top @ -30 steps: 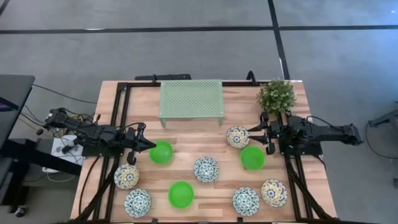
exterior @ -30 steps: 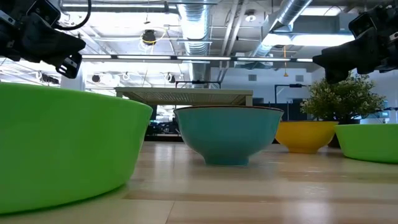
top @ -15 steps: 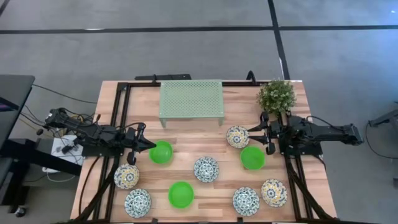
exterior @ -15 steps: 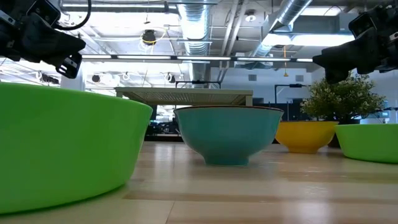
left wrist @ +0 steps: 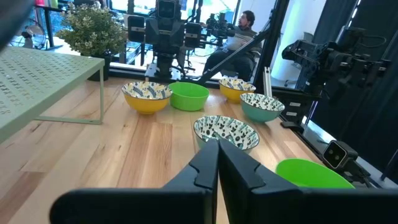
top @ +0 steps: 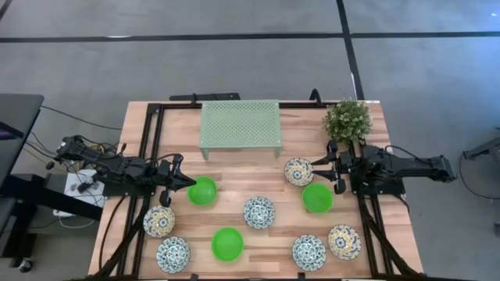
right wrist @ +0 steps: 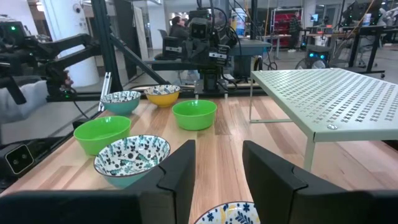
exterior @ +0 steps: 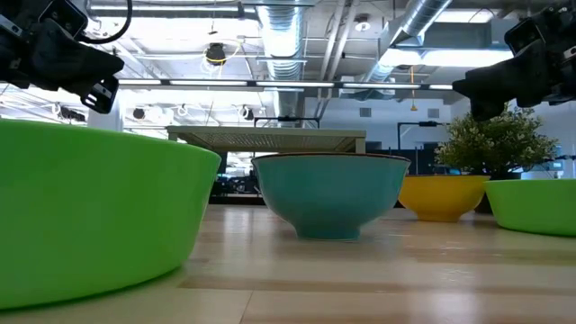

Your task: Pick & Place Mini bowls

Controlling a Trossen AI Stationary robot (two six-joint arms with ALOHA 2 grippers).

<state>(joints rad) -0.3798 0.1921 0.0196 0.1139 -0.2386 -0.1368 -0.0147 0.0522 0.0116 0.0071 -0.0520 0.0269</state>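
Your two arms hover over a wooden counter (top: pixel 234 168) scattered with mini bowls (top: pixel 258 211).
Your left gripper (top: pixel 186 190), fingers pressed together, sits beside a green bowl (top: pixel 203 190); your right gripper (top: pixel 319 173), fingers spread, sits between a floral bowl (top: pixel 298 171) and another green bowl (top: pixel 317 197). The mesh rack (top: pixel 240 125) and potted plant (top: pixel 347 119) stand behind.

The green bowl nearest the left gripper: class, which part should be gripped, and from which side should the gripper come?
Grip the rim of the green bowl. It sits upright and open with a thin wall, so one finger could probably go inside and one outside, coming down from above. The left gripper, fingers shut, is right beside it and must open first.
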